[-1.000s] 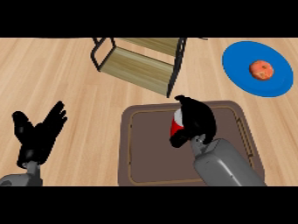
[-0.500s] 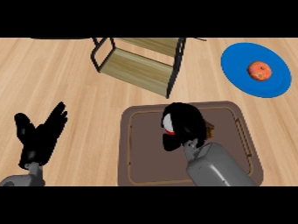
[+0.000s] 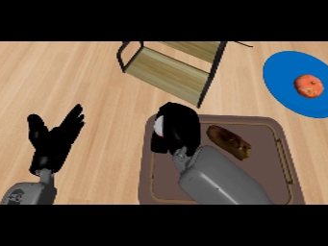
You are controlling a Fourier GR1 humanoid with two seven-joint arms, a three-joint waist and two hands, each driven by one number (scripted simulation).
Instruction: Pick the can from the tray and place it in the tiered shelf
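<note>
Nearest the viewer, the left robot hand [image 3: 53,139] sits well to the left of the brown rectangular tray [image 3: 280,139], fingers spread and pointing up — it's just resting there. The right robot hand [image 3: 177,126] is over the tray's left end, fingers curled round the red-and-white can [image 3: 161,129], which mostly hides under the black fingers; only a sliver of white and red peeks out on the left side. So I'd say we're at the grasp/lift step, can still above the tray. Just right of that hand a brown oblong bread-like thing [image 3: 230,141] lies on the tray.

Compared with the earlier frames, the right robot hand has slid from the tray's middle toward its left edge and uncovered the brown thing; the left hasn't budged.

Next it needs to carry the can up and away from the tray — toward the wooden tiered shelf with a dark metal frame [image 3: 173,67], which stands just beyond the tray's far-left corner on the light wood worktop [image 3: 67,77]. A blue round plate [image 3: 283,81] with a reddish fruit [image 3: 309,85] sits beyond the tray's right end.
</note>
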